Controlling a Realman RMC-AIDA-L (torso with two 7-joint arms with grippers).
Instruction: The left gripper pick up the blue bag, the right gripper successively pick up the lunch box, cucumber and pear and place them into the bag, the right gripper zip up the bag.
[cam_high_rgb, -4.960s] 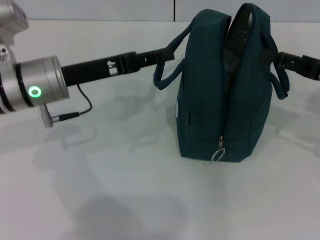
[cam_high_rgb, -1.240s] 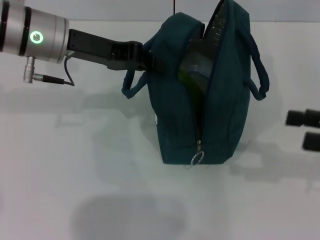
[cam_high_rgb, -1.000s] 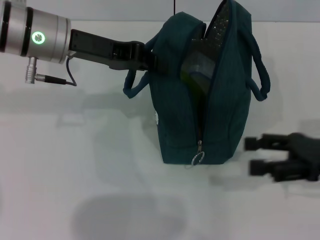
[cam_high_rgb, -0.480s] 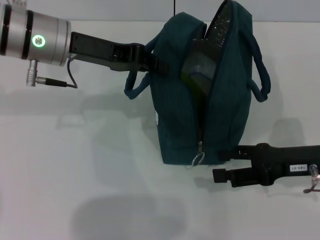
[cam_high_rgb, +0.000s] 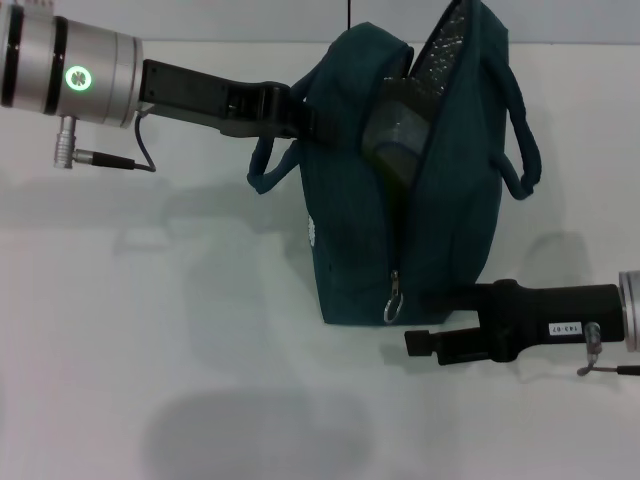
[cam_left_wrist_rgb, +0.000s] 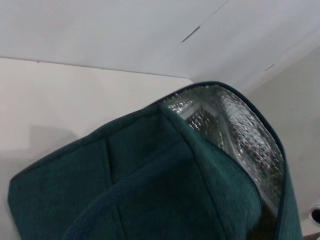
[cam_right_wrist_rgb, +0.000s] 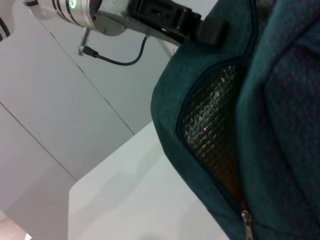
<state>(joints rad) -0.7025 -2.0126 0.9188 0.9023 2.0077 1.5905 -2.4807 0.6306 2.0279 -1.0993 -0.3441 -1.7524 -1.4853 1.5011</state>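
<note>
The left gripper (cam_high_rgb: 305, 118) clamps the left side of the blue bag (cam_high_rgb: 440, 215), holding it upright on the white table (cam_high_rgb: 150, 330). The right gripper (cam_high_rgb: 418, 322), fingers parted, reaches the bag's base beside the zipper pull (cam_high_rgb: 393, 303); the zip remains undone

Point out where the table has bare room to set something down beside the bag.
Bare table stretches wide below the left gripper, left of the blue bag, and along the near edge. It is crowded at the bag's base, where the right gripper reaches toward the zipper pull.
</note>
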